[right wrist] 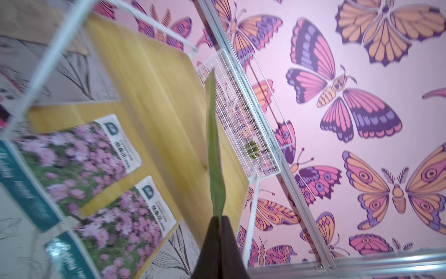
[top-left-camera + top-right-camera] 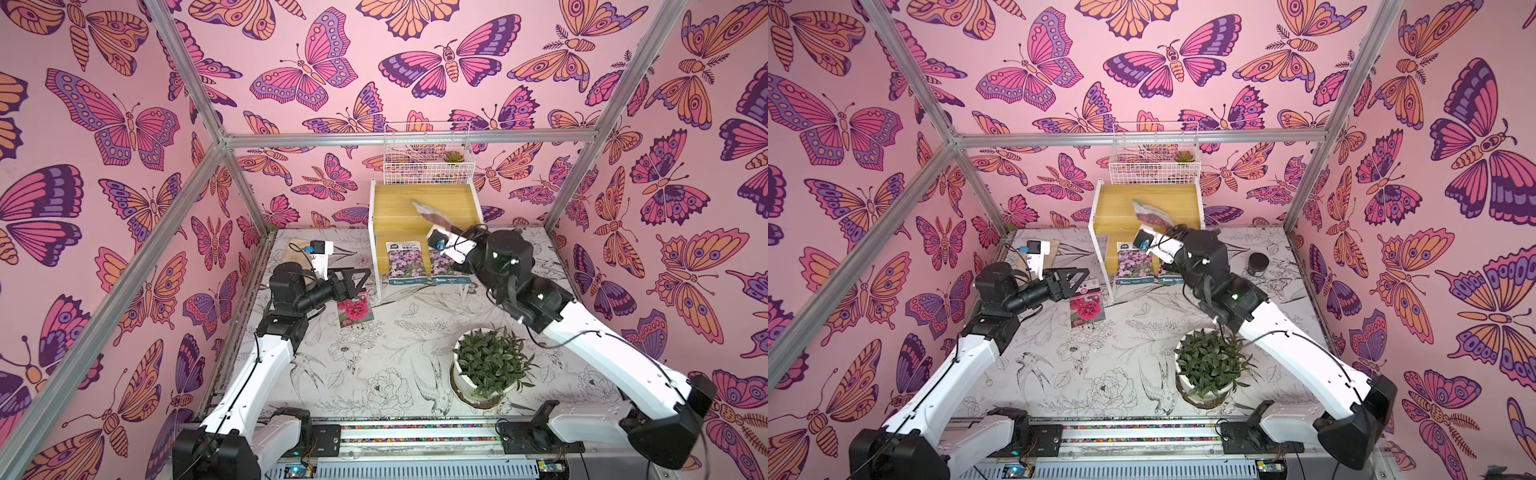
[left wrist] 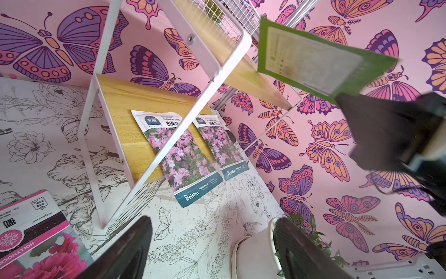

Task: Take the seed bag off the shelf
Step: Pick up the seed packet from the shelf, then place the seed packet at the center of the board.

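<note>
- Reaches right arm up and forward; pinches seed bag (image 2: 424,209) edge in right fingers (image 1: 212,241), tilted over shelf (image 2: 399,195) top step.
- Holds left arm low, level; left fingers (image 3: 130,246) parted, empty.
- Shows bag's green back only in left wrist view.

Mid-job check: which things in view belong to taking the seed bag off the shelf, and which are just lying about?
Job: seed bag, pinched in right gripper; shelf.
Lying about: two pink-flower bags on the lower step; hollyhock bag; potted plant; wire basket; dark jar.
</note>
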Robot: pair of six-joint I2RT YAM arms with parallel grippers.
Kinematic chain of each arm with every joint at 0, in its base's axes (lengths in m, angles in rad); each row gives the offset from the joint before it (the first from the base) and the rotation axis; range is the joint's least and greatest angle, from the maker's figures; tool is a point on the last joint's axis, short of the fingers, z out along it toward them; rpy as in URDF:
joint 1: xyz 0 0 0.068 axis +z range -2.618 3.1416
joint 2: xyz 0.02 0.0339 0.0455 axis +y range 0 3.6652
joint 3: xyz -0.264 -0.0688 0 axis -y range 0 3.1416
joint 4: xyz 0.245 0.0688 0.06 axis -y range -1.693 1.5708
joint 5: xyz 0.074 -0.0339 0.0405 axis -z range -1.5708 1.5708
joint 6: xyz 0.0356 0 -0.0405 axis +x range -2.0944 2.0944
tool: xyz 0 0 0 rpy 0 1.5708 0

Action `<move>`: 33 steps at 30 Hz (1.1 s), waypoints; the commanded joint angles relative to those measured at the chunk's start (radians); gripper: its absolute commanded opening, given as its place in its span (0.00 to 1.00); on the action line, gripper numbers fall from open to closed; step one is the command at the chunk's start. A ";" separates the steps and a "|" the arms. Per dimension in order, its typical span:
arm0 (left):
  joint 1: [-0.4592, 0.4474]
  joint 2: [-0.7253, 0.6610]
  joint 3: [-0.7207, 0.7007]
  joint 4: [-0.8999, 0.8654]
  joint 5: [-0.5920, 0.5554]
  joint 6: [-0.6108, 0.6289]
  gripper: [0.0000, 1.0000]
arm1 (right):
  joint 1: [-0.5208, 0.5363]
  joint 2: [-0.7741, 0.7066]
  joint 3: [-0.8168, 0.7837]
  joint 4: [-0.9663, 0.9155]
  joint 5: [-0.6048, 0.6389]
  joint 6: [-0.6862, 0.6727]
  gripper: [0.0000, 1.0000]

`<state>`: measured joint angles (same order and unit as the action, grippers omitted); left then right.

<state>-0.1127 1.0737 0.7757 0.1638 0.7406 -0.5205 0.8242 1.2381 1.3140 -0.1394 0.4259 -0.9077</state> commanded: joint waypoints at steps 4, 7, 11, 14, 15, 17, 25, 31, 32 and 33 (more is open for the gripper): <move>0.085 -0.006 0.029 -0.125 -0.085 0.040 0.85 | 0.355 -0.154 -0.193 -0.070 0.233 0.159 0.02; 0.160 -0.010 0.006 -0.130 -0.046 0.036 0.85 | 0.481 -0.187 -0.281 -0.097 0.291 0.267 0.02; 0.245 -0.026 -0.031 -0.131 -0.024 0.036 0.86 | 0.519 -0.178 -0.360 -0.137 0.362 0.373 0.00; 0.261 -0.019 -0.053 -0.130 -0.038 0.049 0.86 | 0.495 -0.154 -0.437 -0.042 0.301 0.394 0.00; 0.262 -0.013 -0.058 -0.130 -0.041 0.053 0.86 | 0.476 -0.134 -0.453 -0.018 0.270 0.407 0.00; 0.264 0.003 -0.070 -0.129 -0.040 0.056 0.86 | 0.438 -0.084 -0.469 0.023 0.235 0.418 0.00; 0.268 0.021 -0.123 -0.078 0.005 0.026 0.86 | 0.275 0.177 -0.378 0.006 0.093 0.452 0.00; 0.267 0.015 -0.156 -0.063 0.035 0.016 0.85 | 0.245 0.361 -0.276 0.033 0.075 0.411 0.00; 0.266 0.009 -0.160 -0.063 0.034 0.016 0.85 | 0.244 0.394 -0.255 0.034 0.089 0.403 0.00; 0.266 0.004 -0.165 -0.063 0.034 0.017 0.85 | 0.242 0.422 -0.236 0.029 0.097 0.396 0.00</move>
<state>0.1467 1.0904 0.6338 0.0799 0.7452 -0.5049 1.0702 1.5970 1.0203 -0.1276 0.5293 -0.4992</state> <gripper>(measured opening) 0.849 0.050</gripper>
